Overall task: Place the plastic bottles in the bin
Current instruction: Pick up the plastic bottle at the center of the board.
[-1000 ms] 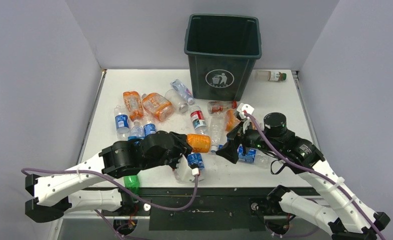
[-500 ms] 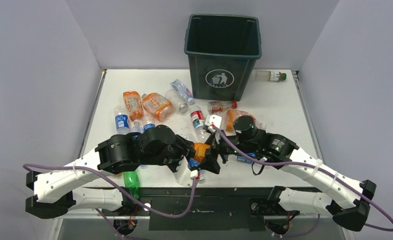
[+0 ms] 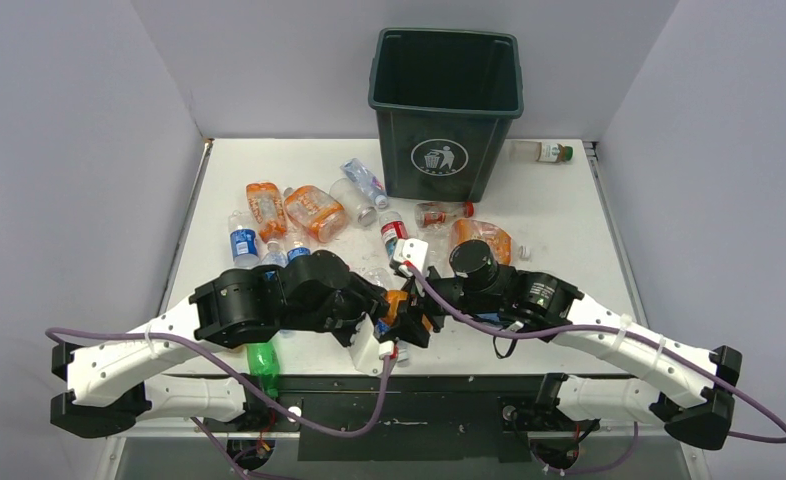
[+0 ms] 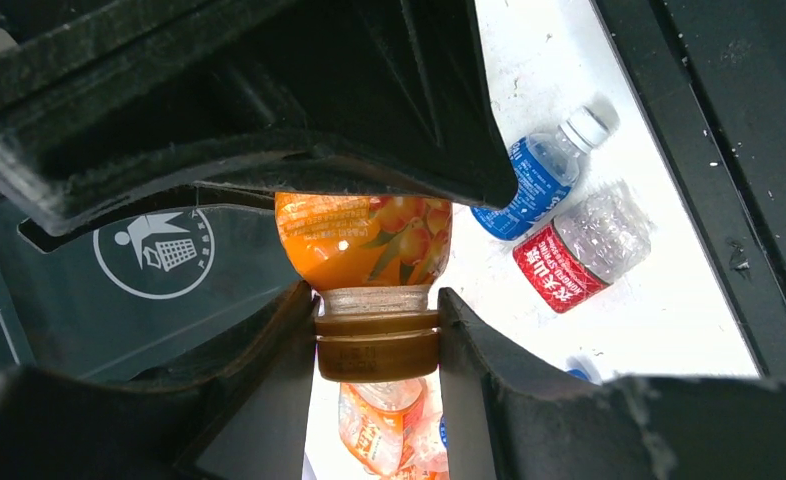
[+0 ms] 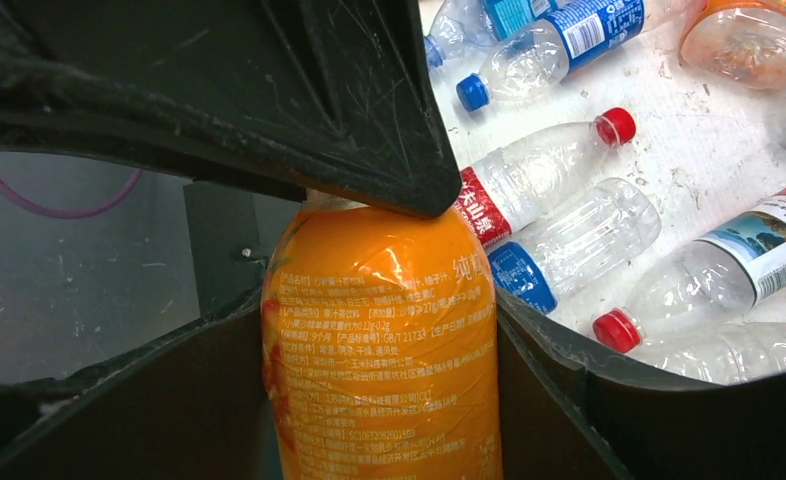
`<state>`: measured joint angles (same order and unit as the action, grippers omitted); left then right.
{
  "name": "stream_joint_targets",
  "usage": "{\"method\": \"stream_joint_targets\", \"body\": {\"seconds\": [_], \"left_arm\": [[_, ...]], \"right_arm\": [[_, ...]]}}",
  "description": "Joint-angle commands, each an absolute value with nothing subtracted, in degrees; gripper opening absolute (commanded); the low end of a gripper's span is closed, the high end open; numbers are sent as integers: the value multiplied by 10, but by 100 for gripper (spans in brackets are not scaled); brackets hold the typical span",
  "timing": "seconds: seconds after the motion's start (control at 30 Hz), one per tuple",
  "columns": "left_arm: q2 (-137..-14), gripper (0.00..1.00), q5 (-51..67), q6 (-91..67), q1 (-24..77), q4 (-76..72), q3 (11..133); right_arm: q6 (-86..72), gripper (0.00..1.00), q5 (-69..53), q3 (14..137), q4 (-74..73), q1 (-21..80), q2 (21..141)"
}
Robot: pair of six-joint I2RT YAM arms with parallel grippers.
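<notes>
Spanning the gap between the two grippers, the orange bottle [image 3: 401,303] sat well in front of the bin [image 3: 489,140], on the side that carries its white logo. Its body looked round and undented, wrapped in a glossy orange label. One wrist view showed fruit printed on the label, the other rows of small print. A short clear neck led to a brownish-orange ribbed cap.

The left gripper [image 4: 374,330] was clenched on that cap, with a finger pressed to either side of it. The right gripper [image 5: 381,310] was grasping the body, its fingers lying against both flanks of the label.

Between this bottle and the bin lay the loose bottles [image 3: 394,235], clear ones with red or blue labels and caps. Flattened orange ones [image 3: 314,212] lay off the bin's front left corner. A green bottle [image 3: 261,360] lay farthest from the bin, at the near edge of the table [image 3: 569,200]. One clear bottle [image 3: 541,151] lay just beside the bin's right wall.
</notes>
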<state>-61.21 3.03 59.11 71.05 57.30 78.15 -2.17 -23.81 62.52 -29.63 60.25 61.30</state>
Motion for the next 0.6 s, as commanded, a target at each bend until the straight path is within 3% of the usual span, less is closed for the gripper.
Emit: {"method": "stream_joint_targets", "body": {"seconds": [0.0,0.1,0.3,0.33,0.57], "left_arm": [[-589,1,44,584,715,528,776],[-579,45,16,573,715,497,755],[-517,85,-52,551,715,338,667],[-502,99,-55,539,715,307,654],[-440,96,-56,319,713,94,588]], "right_arm": [[-38,42,-179,620,-243,599,588],[-52,36,-160,604,-227,599,562],[-106,29,-80,584,-169,599,507],[-116,29,-58,581,-156,598,498],[-178,30,30,532,3,597,428]]}}
